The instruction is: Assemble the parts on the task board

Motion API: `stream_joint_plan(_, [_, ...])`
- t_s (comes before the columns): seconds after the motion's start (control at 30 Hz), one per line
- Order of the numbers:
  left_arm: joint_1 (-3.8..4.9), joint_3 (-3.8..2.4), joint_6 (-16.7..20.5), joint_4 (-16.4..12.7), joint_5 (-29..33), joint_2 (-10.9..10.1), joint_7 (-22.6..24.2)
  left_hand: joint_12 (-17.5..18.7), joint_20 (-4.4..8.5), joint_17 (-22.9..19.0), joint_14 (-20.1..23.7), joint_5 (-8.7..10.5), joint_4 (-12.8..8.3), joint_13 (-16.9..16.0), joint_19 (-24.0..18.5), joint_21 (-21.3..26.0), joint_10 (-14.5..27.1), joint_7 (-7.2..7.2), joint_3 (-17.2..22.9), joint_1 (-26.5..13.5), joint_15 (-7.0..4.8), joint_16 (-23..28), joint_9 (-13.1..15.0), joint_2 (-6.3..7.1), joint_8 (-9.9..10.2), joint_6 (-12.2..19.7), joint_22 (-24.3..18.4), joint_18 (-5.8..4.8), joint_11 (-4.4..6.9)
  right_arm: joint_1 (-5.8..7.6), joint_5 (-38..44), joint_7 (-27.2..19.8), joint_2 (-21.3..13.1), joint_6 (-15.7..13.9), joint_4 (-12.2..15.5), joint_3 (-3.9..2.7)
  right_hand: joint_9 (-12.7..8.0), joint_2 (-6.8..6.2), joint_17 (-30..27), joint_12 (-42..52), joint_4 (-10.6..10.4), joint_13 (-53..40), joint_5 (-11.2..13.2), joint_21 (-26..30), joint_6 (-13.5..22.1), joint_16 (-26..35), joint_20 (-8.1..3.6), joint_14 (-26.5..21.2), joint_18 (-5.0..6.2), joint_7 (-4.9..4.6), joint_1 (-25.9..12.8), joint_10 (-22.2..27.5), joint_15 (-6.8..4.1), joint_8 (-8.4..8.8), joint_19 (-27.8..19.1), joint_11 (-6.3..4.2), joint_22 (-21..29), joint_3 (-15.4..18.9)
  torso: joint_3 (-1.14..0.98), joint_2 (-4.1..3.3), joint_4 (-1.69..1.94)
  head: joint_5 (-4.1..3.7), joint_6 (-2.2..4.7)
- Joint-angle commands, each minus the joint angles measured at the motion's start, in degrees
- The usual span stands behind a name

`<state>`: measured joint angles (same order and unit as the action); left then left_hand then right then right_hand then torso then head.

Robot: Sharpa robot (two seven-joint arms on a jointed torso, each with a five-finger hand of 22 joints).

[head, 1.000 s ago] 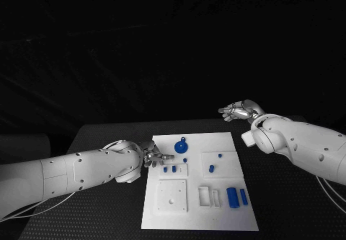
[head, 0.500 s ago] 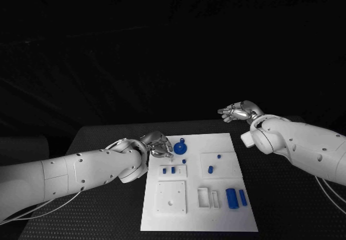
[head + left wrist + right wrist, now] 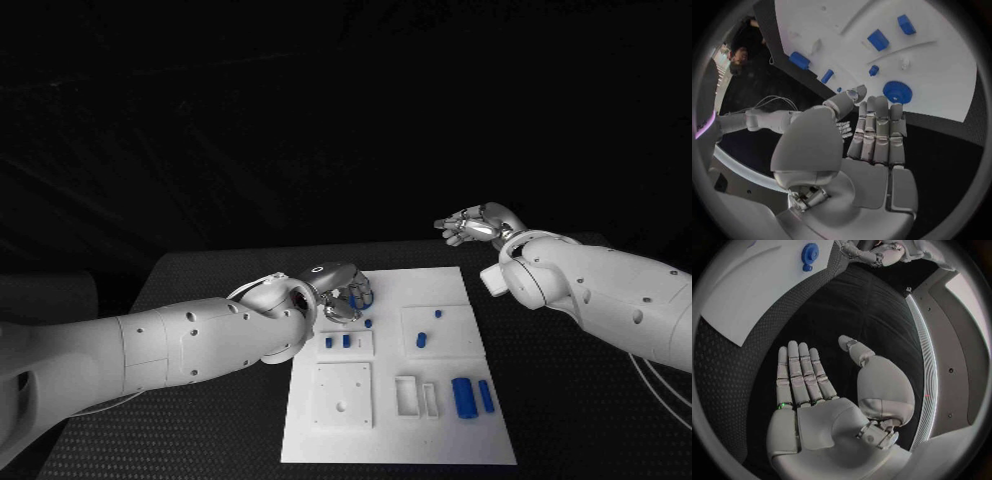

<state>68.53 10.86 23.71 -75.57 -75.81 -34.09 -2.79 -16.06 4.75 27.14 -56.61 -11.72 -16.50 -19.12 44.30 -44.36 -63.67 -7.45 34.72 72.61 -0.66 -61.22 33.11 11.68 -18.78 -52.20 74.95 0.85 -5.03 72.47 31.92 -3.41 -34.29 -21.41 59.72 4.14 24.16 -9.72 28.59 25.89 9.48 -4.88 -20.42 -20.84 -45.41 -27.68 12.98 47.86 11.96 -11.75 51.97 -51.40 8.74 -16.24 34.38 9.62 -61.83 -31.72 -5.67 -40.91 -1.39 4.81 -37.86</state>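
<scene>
The white task board (image 3: 447, 430) lies in the middle of the black table. A blue gear (image 3: 362, 294) sits near its far left corner. My left hand (image 3: 340, 289) hovers right beside the gear; its fingers (image 3: 878, 125) are straight, with fingertips just short of the gear (image 3: 897, 92) and nothing in the palm. My right hand (image 3: 476, 222) hangs off the board over the table's far right. It shows flat and empty in the right wrist view (image 3: 807, 385). Small blue pegs (image 3: 339, 340) stand on the near side of my left hand.
More blue pegs (image 3: 421, 338) stand at mid-board. A large blue cylinder (image 3: 463, 395) and a thinner one (image 3: 488, 394) lie near the right edge, beside white blocks (image 3: 408, 390). A white square plate (image 3: 343, 393) sits at the near left.
My left hand has moved from the board's left edge rightward to the blue gear, and its fingers have straightened. The right hand has stayed in place.
</scene>
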Motion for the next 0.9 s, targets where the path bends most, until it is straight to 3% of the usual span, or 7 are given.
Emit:
stream_joint_plan(0.03, [0.04,0.00,-3.47,0.76,-7.58,0.94,-0.42,1.17,1.61,0.21,-0.40,0.94,0.27,0.49,0.53,0.06,0.31,-0.01,-0.14,-0.63,0.06,-0.33,-0.16,0.53,0.45,-0.10,0.88,0.76,-0.48,-0.02,0.01,-0.37,0.12,0.88,0.00,-0.03,-0.10,0.06,-0.07,0.40,-0.12,0.06,-0.30,0.40,0.41,0.20,0.12,-0.40,0.89,-0.51,-0.33,0.23,0.17,0.25,-0.48,0.01,-0.07,0.00,-0.02,-0.03,0.00,-0.05,-0.06])
stream_joint_plan(0.13, [0.02,0.02,-4.55,1.50,-9.50,1.94,-2.52,3.57,1.19,0.18,-0.18,2.36,0.75,1.43,0.68,0.25,1.47,-0.06,-0.29,-1.75,0.59,-0.30,-0.61,1.05,1.51,1.21,0.95,1.10,-1.06,-0.02,0.01,-0.37,0.12,0.85,0.03,-0.03,-0.10,0.07,-0.07,0.41,-0.12,0.07,-0.31,0.40,0.41,0.20,0.13,-0.40,0.89,-0.51,-0.33,0.23,0.17,0.25,-0.49,0.01,-0.07,0.00,-0.05,-0.02,-0.02,-0.03,-0.05])
stream_joint_plan(0.17, [0.00,0.03,-4.34,1.90,-10.24,2.42,-3.25,4.94,0.74,-0.06,0.10,4.45,1.25,1.93,0.62,0.62,1.91,-0.41,-0.12,-2.15,1.03,0.12,-0.85,1.39,2.12,1.93,0.83,1.42,-1.55,-0.02,0.01,-0.37,0.12,0.88,0.06,-0.03,-0.10,0.08,-0.07,0.41,-0.12,0.07,-0.32,0.40,0.41,0.20,0.13,-0.40,0.89,-0.51,-0.32,0.23,0.17,0.24,-0.49,0.01,-0.07,0.00,-0.04,-0.04,-0.01,-0.09,-0.03])
stream_joint_plan(0.23, [-0.05,0.09,-4.62,2.51,-11.42,3.04,-3.60,5.78,0.55,-0.16,-0.03,5.14,1.83,2.24,0.80,0.79,1.85,-0.35,0.07,-2.41,1.15,0.24,-1.10,1.62,2.56,2.44,0.81,1.65,-1.72,-0.02,0.01,-0.35,0.10,0.87,0.12,-0.03,-0.10,0.07,-0.07,0.42,-0.11,0.08,-0.32,0.41,0.41,0.20,0.13,-0.40,0.90,-0.51,-0.32,0.24,0.17,0.24,-0.49,0.01,-0.08,0.00,-0.04,-0.04,-0.02,-0.14,-0.05])
stream_joint_plan(0.4, [-0.22,0.54,-4.74,3.54,-12.42,4.09,-3.97,6.48,0.48,-0.19,-0.22,5.25,2.31,2.60,1.03,0.84,1.66,-0.53,0.28,-2.42,1.14,0.25,-1.20,1.61,2.63,2.33,0.85,1.83,-1.71,-0.02,0.01,-0.36,0.18,0.89,0.21,-0.04,-0.11,0.07,-0.07,0.43,-0.10,0.09,-0.33,0.41,0.41,0.19,0.14,-0.41,0.90,-0.51,-0.32,0.24,0.17,0.24,-0.49,0.01,-0.08,0.01,-0.09,-0.08,-0.06,-0.15,-0.07])
stream_joint_plan(0.9, [-1.17,0.58,-5.44,6.12,-13.28,5.80,-3.67,7.34,0.58,0.02,-0.87,5.24,2.74,3.02,1.56,0.64,1.01,-0.42,0.37,-2.15,0.96,-0.28,-1.27,1.31,2.52,1.77,1.05,2.06,-1.56,-0.02,0.01,-0.35,0.17,0.90,0.47,-0.04,-0.12,0.08,-0.08,0.46,-0.08,0.13,-0.35,0.43,0.41,0.18,0.15,-0.42,0.92,-0.51,-0.33,0.24,0.17,0.23,-0.50,0.01,-0.10,0.03,-0.08,0.02,0.00,-0.40,-0.24])
